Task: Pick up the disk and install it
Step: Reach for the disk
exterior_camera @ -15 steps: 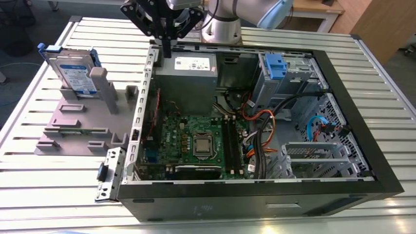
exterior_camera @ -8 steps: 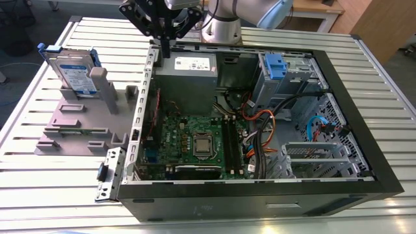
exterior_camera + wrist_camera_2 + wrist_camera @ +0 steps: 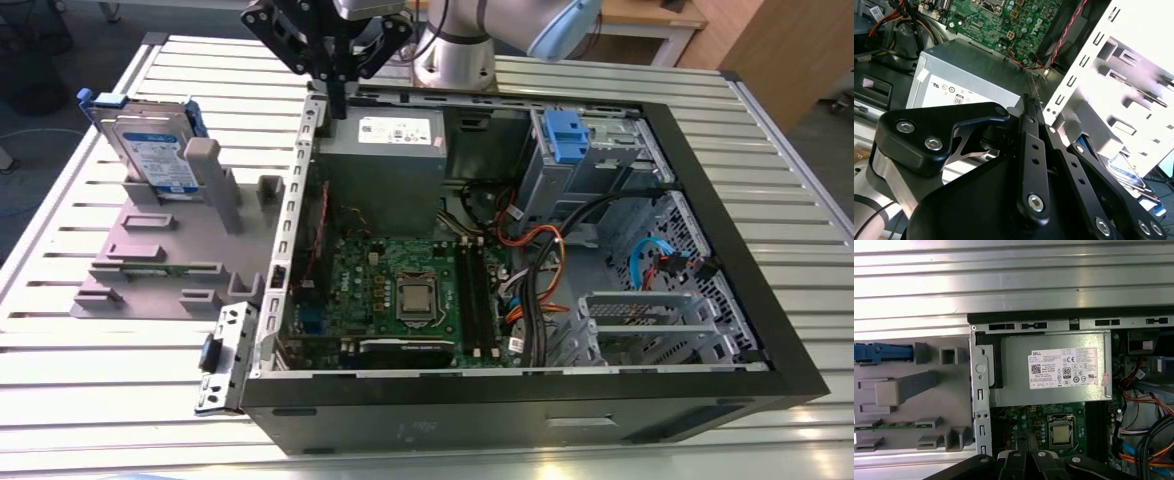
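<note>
The bench is a table (image 3: 120,390) of ribbed aluminium slats, bright under the lights. Beyond it there is wooden furniture (image 3: 781,50) at the exterior view's right and the arm's pale base (image 3: 454,55) at the far edge.

An open computer case (image 3: 534,415) lies on its side and takes up most of the table. Inside it are a grey power supply (image 3: 387,150) with a white label, a green motherboard (image 3: 400,290) with its processor socket (image 3: 418,297), and a tangle of orange and black cables (image 3: 547,250). There is also a blue bracket (image 3: 567,135) in an upper bay and a bare metal drive cage (image 3: 641,320).

At the exterior view's left, just beside the case, sits a grey plastic stand (image 3: 147,240) with upright posts. The disk (image 3: 150,150) stands on edge in it, label facing out and blue frame around it, propped against a post. In the first wrist view it shows edge-on as a blue bar (image 3: 879,351). A thin green strip (image 3: 160,268) lies in a lower slot of the stand; it may be a memory module, though I can't be sure from here.

The gripper (image 3: 336,112) hangs over the case's rear corner above the power supply. Its black fingers are pinched together on nothing, as both wrist views show (image 3: 1030,100) (image 3: 1025,437). The case wall and the stand's tall post stand between it and the disk, and the two are well apart.
</note>
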